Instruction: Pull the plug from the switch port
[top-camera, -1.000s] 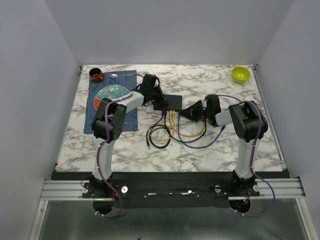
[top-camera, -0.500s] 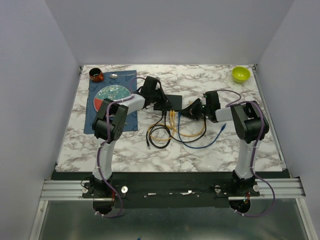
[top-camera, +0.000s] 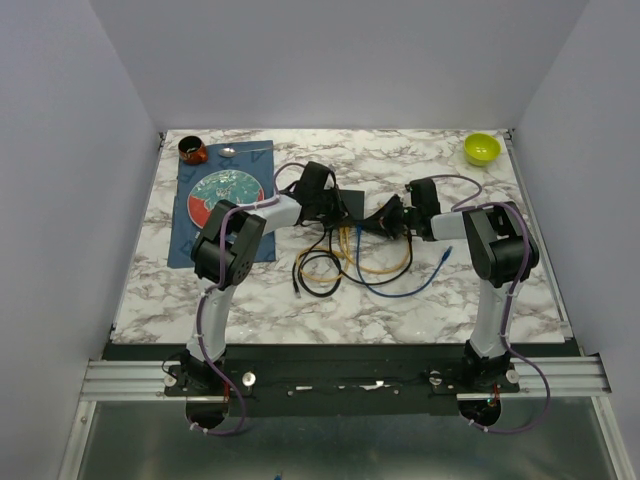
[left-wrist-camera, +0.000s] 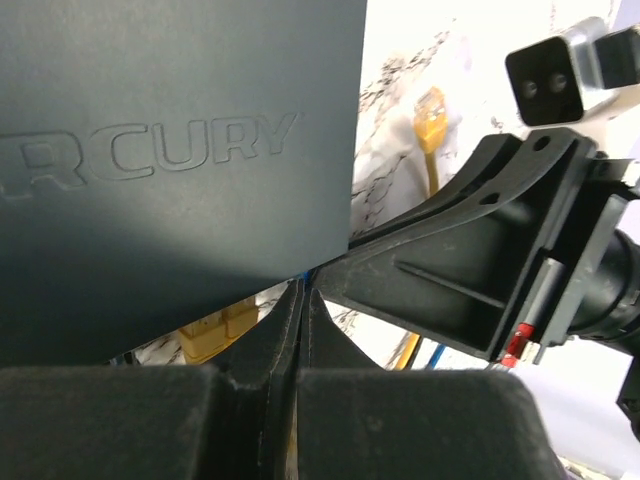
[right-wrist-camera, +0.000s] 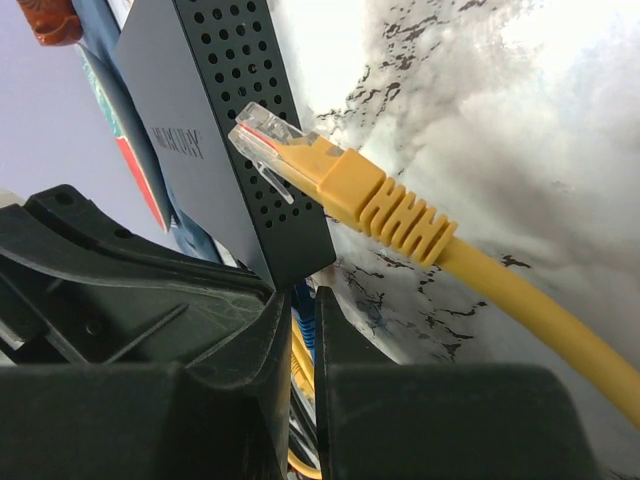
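Top view: the switch (top-camera: 352, 203) lies at the middle of the surface (top-camera: 500, 290).
Left wrist view: the left hand (left-wrist-camera: 303, 295) is closed tight at the switch's edge.
Right wrist view: the right hand (right-wrist-camera: 303, 300) is narrow, and whether it grips anything cannot be told. An unplugged yellow plug (right-wrist-camera: 300, 160) sits just beside the switch's perforated side.

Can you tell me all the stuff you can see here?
switch: one, black, table middle
cables: several, yellow, blue, black, tangled by the switch
mat: one, blue, table's left
plate: one, teal and red, on the mat
cup: one, reddish-brown, mat's far corner
spoon: one, silver, beside the cup
bowl: one, yellow-green, far right corner
table: one, white marble, under everything
arms: two, black and white, near edge
left claw, right claw: two, black, at the switch
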